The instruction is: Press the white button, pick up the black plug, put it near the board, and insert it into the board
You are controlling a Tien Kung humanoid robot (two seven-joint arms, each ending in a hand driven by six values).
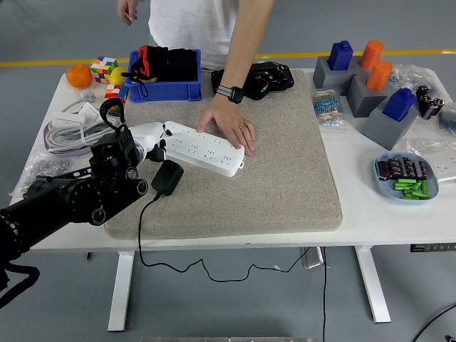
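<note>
The robot's left arm comes in from the lower left, its left hand [151,142] lying over the left end of the white power strip [203,147]; whether its fingers are spread or curled cannot be told, as the black wrist hides most of them. Behind it at the worktop's [377,214] left edge lie a coil of white cable [68,127], an orange [78,75] and a colour cube [104,68]. The black plug [167,177] lies on the grey mat [285,178] just beside the strip's near edge, below the hand, not inserted, its cord trailing down over the worktop's near edge. A blue bin [164,75] holding black and red items stands at the mat's far left corner. A person at the far side lays one hand [231,127] flat on the strip's right half, a watch on the wrist. Farther right stand grey blocks [356,85] with blue and orange pieces, and a blue dish [406,178] of small parts.
</note>
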